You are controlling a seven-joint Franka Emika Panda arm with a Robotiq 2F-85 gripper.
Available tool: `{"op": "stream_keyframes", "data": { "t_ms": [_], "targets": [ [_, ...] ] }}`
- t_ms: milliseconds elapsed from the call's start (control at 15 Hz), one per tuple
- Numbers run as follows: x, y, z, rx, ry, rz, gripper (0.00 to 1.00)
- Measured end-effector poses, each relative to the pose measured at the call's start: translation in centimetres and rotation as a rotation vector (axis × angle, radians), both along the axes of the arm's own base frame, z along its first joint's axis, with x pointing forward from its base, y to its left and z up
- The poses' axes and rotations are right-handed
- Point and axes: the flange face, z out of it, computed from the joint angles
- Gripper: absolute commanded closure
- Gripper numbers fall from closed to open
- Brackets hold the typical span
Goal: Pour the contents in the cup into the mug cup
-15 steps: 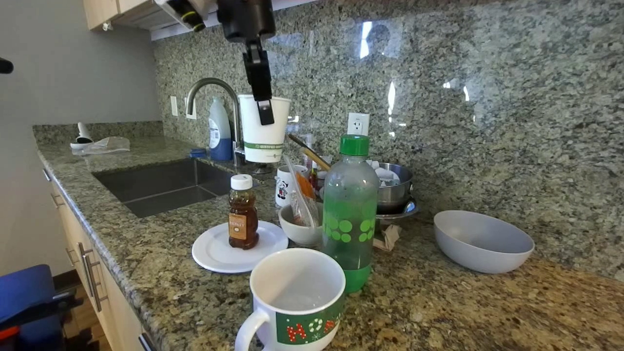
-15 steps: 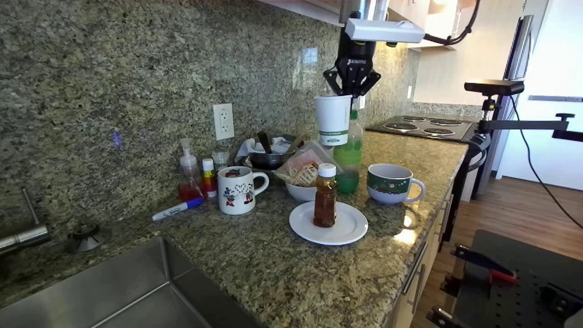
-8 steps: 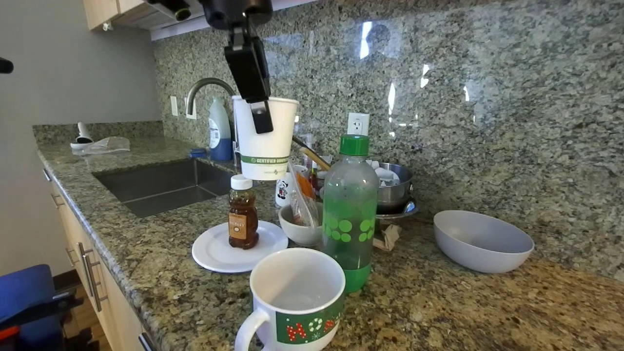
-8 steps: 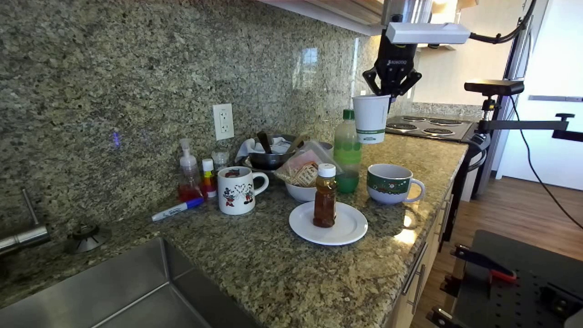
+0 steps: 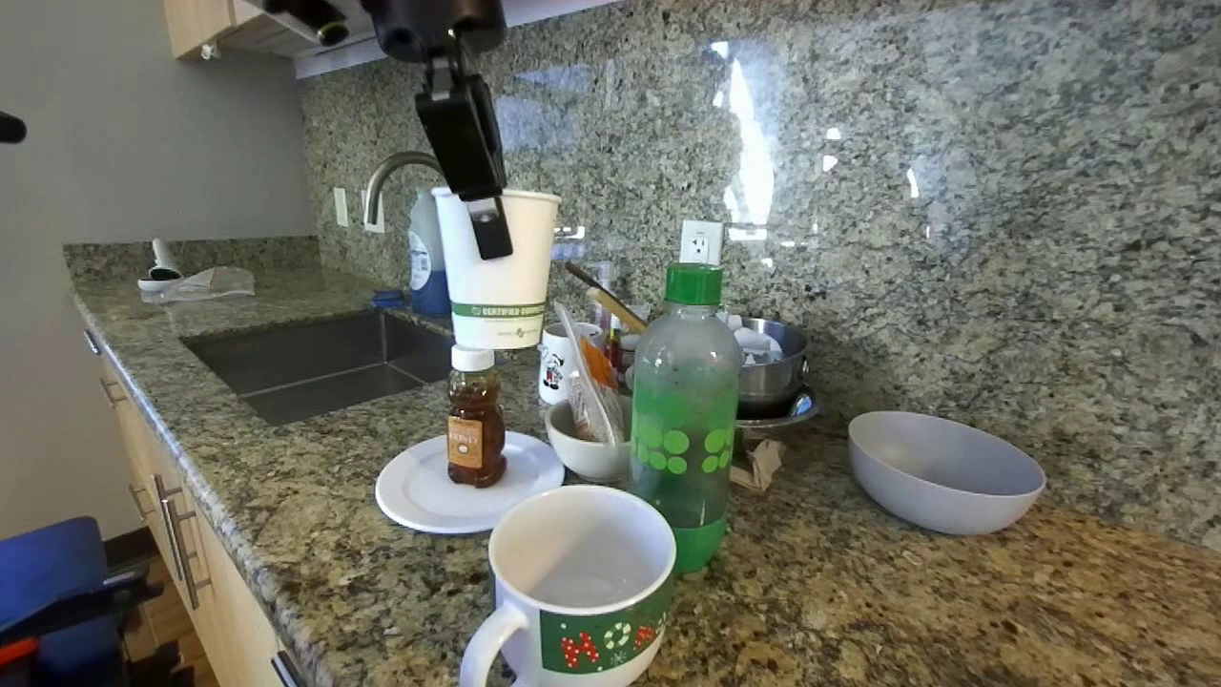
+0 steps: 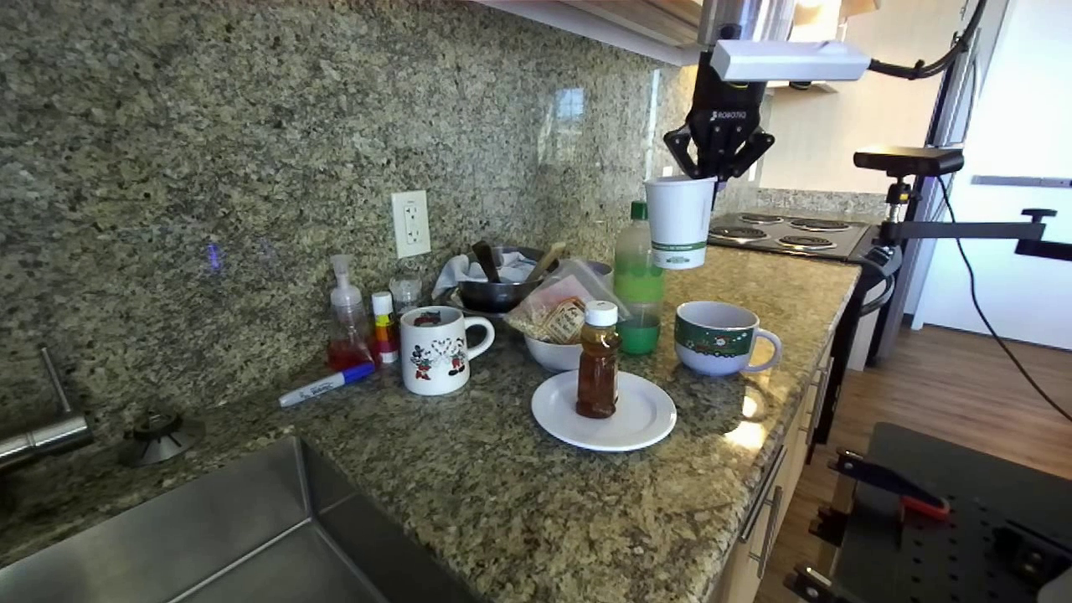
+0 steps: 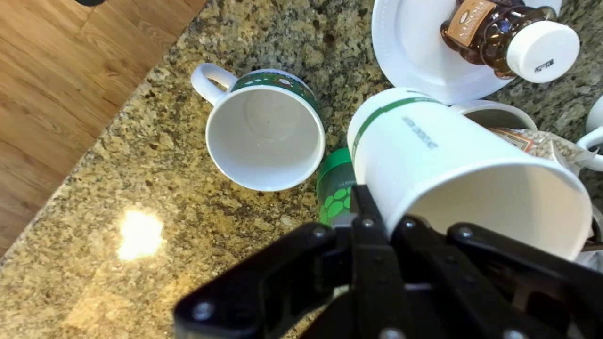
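Note:
The cup is a white paper cup with a green band, roughly upright in the air in both exterior views (image 5: 510,286) (image 6: 677,222). My gripper (image 5: 488,227) is shut on its rim and wall. In the wrist view my gripper (image 7: 384,219) has one finger outside the cup (image 7: 400,136) and one inside its mouth. The cup's bottom inside is hidden. The mug cup (image 5: 584,596) is white with a green patterned band and a loop handle. It stands upright on the counter, below and apart from the cup, and its visible inside looks empty (image 7: 266,136).
A tall green bottle (image 5: 687,410) stands close beside the mug cup. A honey bottle (image 6: 598,368) stands on a white plate (image 6: 553,423). A grey bowl (image 5: 944,477), a cartoon mug (image 6: 434,356) and a bowl with a bag (image 5: 584,453) also sit on the counter. A sink (image 5: 305,367) lies beyond.
My gripper has carried the cup closer to the mug cup, past the green bottle, mostly in the first half second. Since then it has shifted only slightly. The mug cup has not moved.

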Motion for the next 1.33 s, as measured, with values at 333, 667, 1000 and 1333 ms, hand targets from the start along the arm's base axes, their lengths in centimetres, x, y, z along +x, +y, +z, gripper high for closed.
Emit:
{"op": "stream_keyframes", "data": {
  "t_ms": [333,667,1000,1333],
  "targets": [
    [-0.1,-0.4,0.0,-0.004,0.001,-0.008,0.98],
    [-1.4,-5.2,0.7,-0.095,0.008,-0.114,0.98],
    [-2.9,-9.2,0.4,-0.217,0.031,-0.248,0.98],
    [-2.9,-10.4,-1.9,-0.316,0.076,-0.316,0.98]
  ]
}}
